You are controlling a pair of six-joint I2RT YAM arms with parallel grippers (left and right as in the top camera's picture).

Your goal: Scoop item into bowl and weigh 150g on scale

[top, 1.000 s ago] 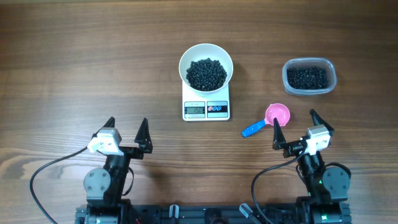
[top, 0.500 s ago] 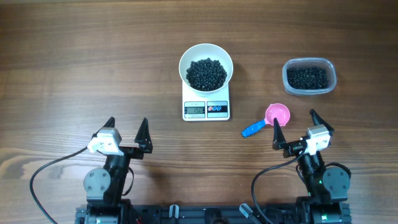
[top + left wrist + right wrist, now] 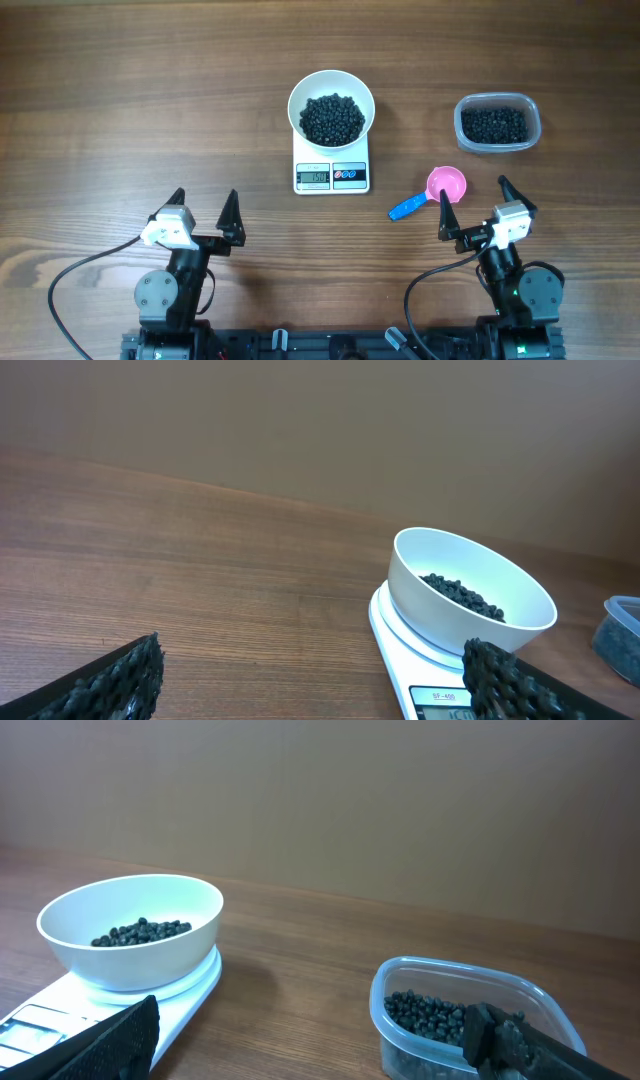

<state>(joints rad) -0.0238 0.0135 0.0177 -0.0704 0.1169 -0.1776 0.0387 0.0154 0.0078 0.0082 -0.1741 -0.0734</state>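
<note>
On top of the scale (image 3: pixel 332 172) sits the white bowl (image 3: pixel 296 100). The item (image 3: pixel 333 118), a heap of little black beads, lies inside the bowl. The scale stands on the wooden table (image 3: pixel 120 100), and its little screen is on the edge nearest the arms. The numbers on the screen are too small to read.

To the right of the scale, well apart from it, is a clear tub (image 3: pixel 461 125) with more black beads (image 3: pixel 496 124) in it. Nearer the scale, to its right and a bit closer to the arms, a pink scoop (image 3: pixel 446 184) with a blue handle lies on the table.

The left jaws are on the near side of the scale and off to its left, well apart from it. They stand wide and hold nothing. The right jaws are on the near side of the scale and off to its right, near the scoop. They stand wide too and hold nothing.
</note>
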